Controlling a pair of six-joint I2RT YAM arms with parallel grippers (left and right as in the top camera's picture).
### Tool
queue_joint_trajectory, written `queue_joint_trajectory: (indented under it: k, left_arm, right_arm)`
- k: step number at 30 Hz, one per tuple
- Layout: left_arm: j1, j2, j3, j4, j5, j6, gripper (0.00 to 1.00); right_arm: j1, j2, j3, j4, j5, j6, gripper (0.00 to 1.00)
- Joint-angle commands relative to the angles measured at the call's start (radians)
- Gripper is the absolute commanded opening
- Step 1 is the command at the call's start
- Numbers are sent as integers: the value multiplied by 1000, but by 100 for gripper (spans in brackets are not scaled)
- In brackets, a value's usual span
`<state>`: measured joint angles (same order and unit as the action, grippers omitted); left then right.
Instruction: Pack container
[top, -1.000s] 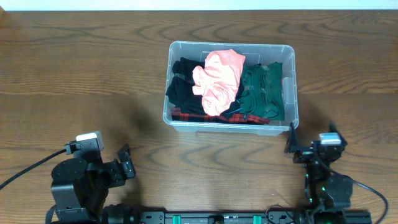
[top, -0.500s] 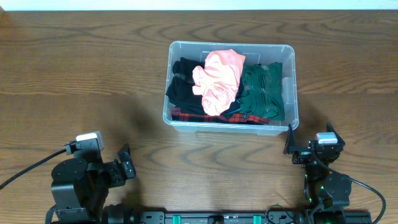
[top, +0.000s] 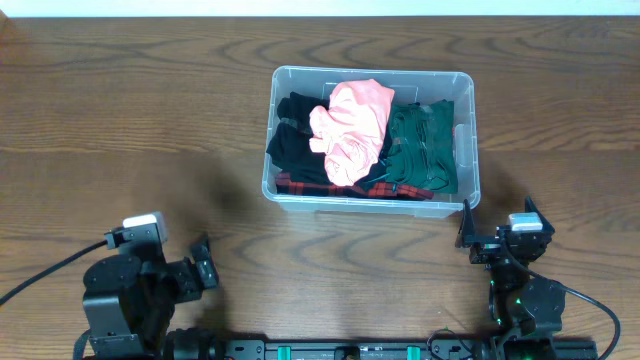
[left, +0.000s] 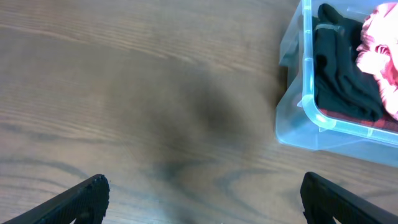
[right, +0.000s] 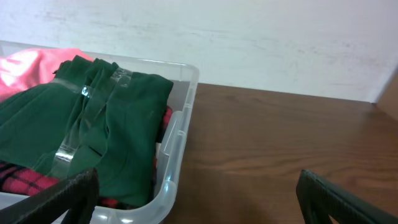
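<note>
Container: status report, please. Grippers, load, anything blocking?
Left gripper open, empty. Right gripper open, empty. Container holds pink garment, green garment, black garment. Nothing seen in the way.

dark wood table (top: 150, 110), white wall (right: 261, 37)

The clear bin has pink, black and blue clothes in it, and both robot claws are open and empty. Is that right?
Nearly. The container holds a green garment, not a blue one; the right wrist view shows it plainly. The pink garment and black garment are there, and the left gripper and right gripper are both open and empty.
</note>
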<state>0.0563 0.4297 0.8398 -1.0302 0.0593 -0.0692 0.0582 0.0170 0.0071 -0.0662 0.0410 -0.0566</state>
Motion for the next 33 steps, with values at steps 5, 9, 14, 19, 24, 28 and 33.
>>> queue_joint_trajectory:
  k: [5,9,14,19,24,28,33]
  left_arm:
    - [-59,-113,-141,72,-79,29,98]
    - [-76,-240,-361,345,-78,36,98]
    - [-76,-371,-630,736,-70,35,98]
    - [-76,-428,-840,1067,-69,34,98]
    - [-96,-428,-836,1019,-68,32,98]
    - [-97,-426,-836,984,-68,32,98]
    - [-97,-423,-836,959,-68,32,98]
  right_arm:
    - [-5,-6,-2,-4,3,-12,99]
    - [-5,-6,-2,-5,3,-12,99]
    - [-5,-6,-2,-4,3,-12,99]
    - [-5,-6,-2,-4,3,-12,99]
    - [-5,-6,-2,-5,3,-12,99]
    - [-5,-6,-2,-4,3,-12,99]
    - [-5,-6,-2,-4,3,-12,99]
